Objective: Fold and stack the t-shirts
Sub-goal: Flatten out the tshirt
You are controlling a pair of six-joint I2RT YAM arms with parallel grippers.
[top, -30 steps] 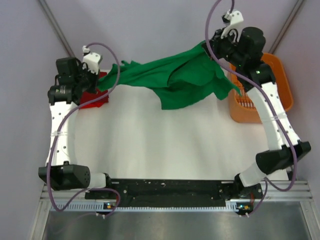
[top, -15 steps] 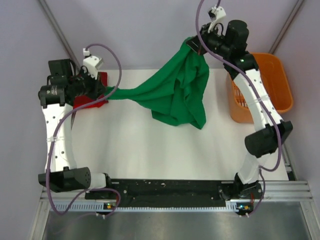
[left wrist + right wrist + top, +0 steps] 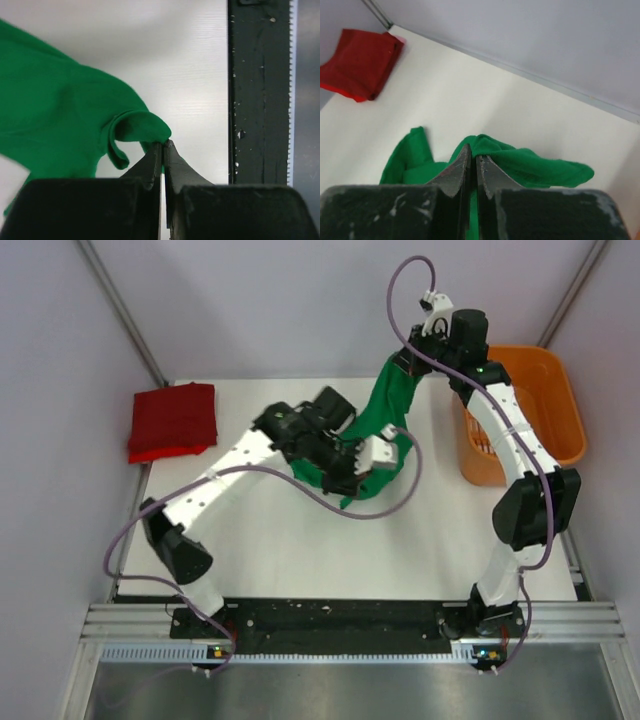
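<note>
The green t-shirt point(image 3: 384, 408) hangs bunched between both grippers over the table's middle back. My right gripper point(image 3: 402, 364) is shut on its upper edge and holds it high; the right wrist view shows its jaws point(image 3: 473, 148) closed on a green fold point(image 3: 535, 166). My left gripper point(image 3: 352, 478) is shut on a lower edge of the shirt, close under the right one; the left wrist view shows its tips point(image 3: 162, 145) pinching a curled green hem point(image 3: 60, 115). The dark red t-shirt point(image 3: 172, 420) lies folded at the back left corner, also in the right wrist view point(image 3: 362, 62).
An orange plastic basket point(image 3: 548, 390) stands at the back right, beside the right arm. The white table point(image 3: 300, 540) ends at a black rail point(image 3: 330, 618) along the near edge, which the left wrist view also shows point(image 3: 257, 90). Grey walls close in the back and sides.
My left arm has swung from the far left, by the red shirt, to the table's middle, bringing its end of the green shirt. The shirt went from stretched wide to bunched.
</note>
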